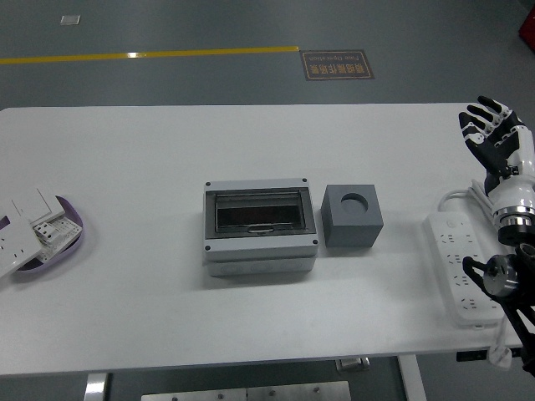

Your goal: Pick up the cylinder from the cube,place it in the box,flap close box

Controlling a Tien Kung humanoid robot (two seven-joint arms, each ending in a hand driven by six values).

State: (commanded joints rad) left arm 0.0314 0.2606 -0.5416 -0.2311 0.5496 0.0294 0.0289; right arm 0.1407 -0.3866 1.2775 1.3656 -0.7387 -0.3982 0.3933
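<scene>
A grey box (260, 225) with a dark clear flap lid lies shut at the middle of the table. Right beside it stands a dark grey cube (352, 217) with a round hole in its top; the hole looks empty and I see no cylinder. My right hand (491, 129) is at the table's far right edge, fingers spread, holding nothing, well away from the cube. My left arm is out of view.
A white power strip (460, 266) with its cable lies at the right edge under my right arm. A purple dish (58, 242) with white switch plates sits at the left edge.
</scene>
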